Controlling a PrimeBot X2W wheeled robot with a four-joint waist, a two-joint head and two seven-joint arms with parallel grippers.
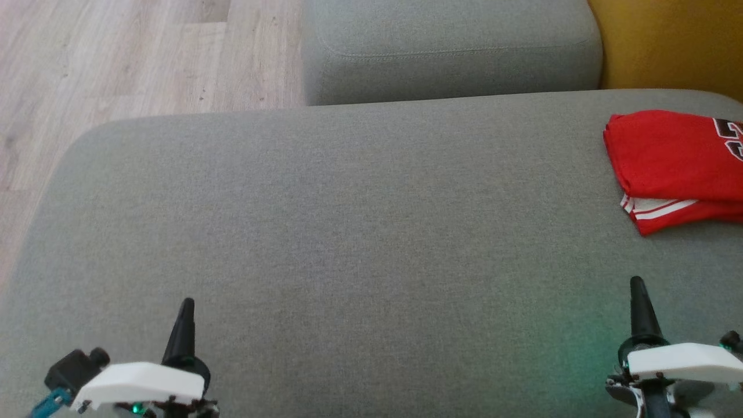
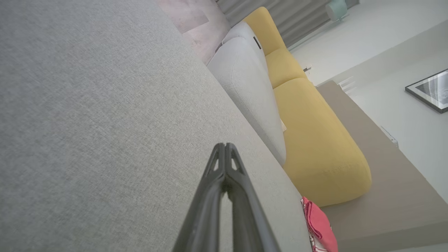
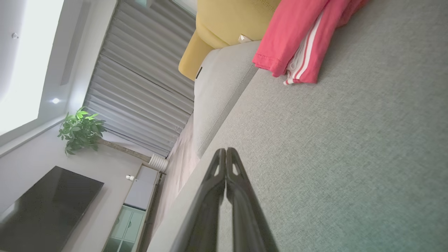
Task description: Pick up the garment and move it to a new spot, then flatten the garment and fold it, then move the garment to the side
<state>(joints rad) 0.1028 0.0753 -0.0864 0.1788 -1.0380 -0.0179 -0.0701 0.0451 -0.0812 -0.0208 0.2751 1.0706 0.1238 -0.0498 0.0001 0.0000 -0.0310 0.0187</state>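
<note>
The garment (image 1: 673, 165), a red jersey with white stripes and dark lettering, lies folded at the far right of the grey sofa cushion (image 1: 348, 232); the picture's right edge cuts it off. It also appears in the right wrist view as the garment (image 3: 297, 38) and at the bottom of the left wrist view as the garment (image 2: 320, 225). My left gripper (image 1: 186, 305) hovers at the lower left, shut and empty. My right gripper (image 1: 637, 284) sits at the lower right, shut and empty, a short way in front of the jersey. The left gripper (image 2: 225, 145) and right gripper (image 3: 225, 149) both have their fingers pressed together.
A second grey cushion (image 1: 453, 46) lies beyond the main one, with a yellow cushion (image 1: 667, 40) at the far right. Wooden floor (image 1: 116, 69) runs along the left. A television (image 3: 45, 206) and a potted plant (image 3: 80, 129) stand across the room.
</note>
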